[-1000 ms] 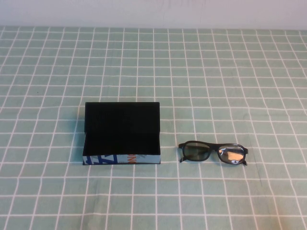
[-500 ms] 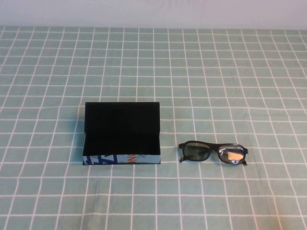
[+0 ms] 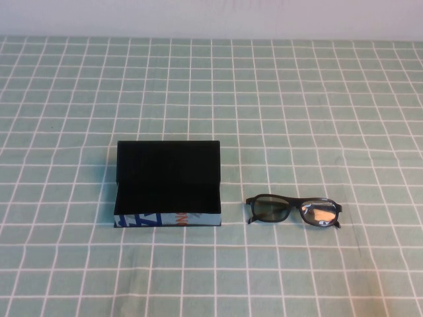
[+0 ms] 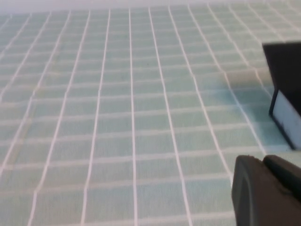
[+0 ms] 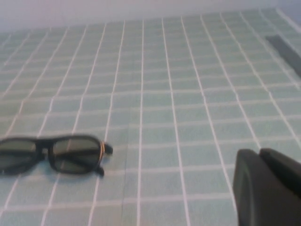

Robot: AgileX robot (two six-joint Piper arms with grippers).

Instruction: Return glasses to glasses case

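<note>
The glasses (image 3: 294, 210) lie folded on the green checked cloth, right of centre, lenses facing the near edge; they also show in the right wrist view (image 5: 51, 153). The glasses case (image 3: 168, 173) stands open to their left, lid raised at the back, black inside and empty, with its printed strip (image 3: 165, 219) on the front. Its end shows in the left wrist view (image 4: 287, 80). My left gripper (image 4: 264, 159) is shut and empty, hovering over bare cloth apart from the case. My right gripper (image 5: 260, 152) is shut and empty, apart from the glasses. Neither arm shows in the high view.
The green cloth with a white grid (image 3: 277, 99) covers the whole table up to a pale wall (image 3: 211, 16) at the back. A dark strip (image 5: 284, 49) shows at the edge of the right wrist view.
</note>
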